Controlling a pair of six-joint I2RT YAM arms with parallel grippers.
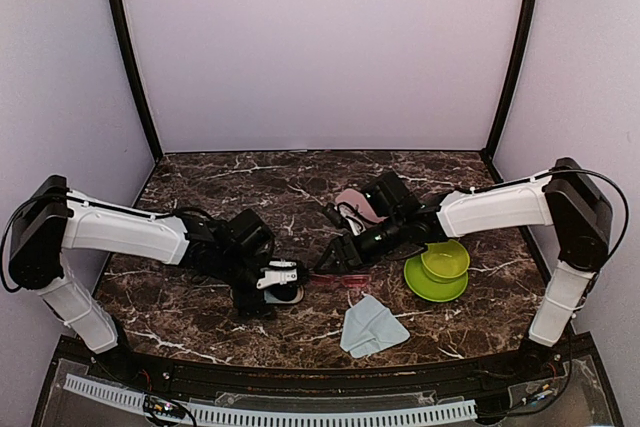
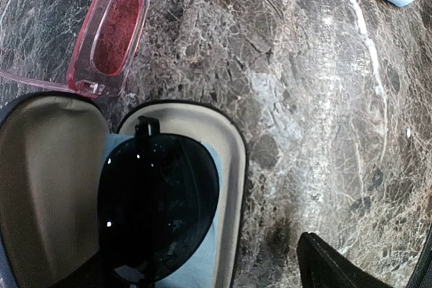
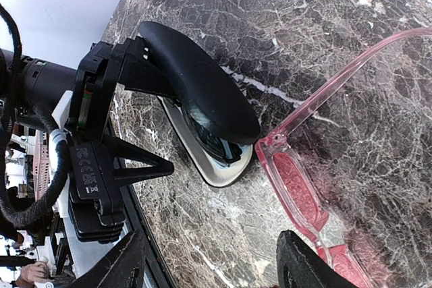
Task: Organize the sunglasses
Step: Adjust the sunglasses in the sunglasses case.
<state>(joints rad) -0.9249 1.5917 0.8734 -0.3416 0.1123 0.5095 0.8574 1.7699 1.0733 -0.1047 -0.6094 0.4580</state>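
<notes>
The black sunglasses (image 2: 158, 200) lie on a light blue cloth (image 2: 206, 261) inside the open black case (image 2: 235, 166), whose lid (image 3: 196, 85) stands half raised. My left gripper (image 1: 275, 282) hovers over this case, open. Both its fingers show in the left wrist view, and the right one rests beside the case. The red-pink sunglasses (image 3: 297, 190) lie unfolded on the table just right of the case; they also show in the top view (image 1: 345, 278). My right gripper (image 3: 209, 264) is open and empty, low over the table, with its right finger (image 3: 310, 264) next to the pink frame.
A pink case (image 1: 358, 205) lies behind the right gripper. A green bowl stacked on a green plate stands to the right. A second light blue cloth (image 1: 370, 327) lies near the front edge. The marble table (image 1: 250, 187) has walls at the back and on both sides.
</notes>
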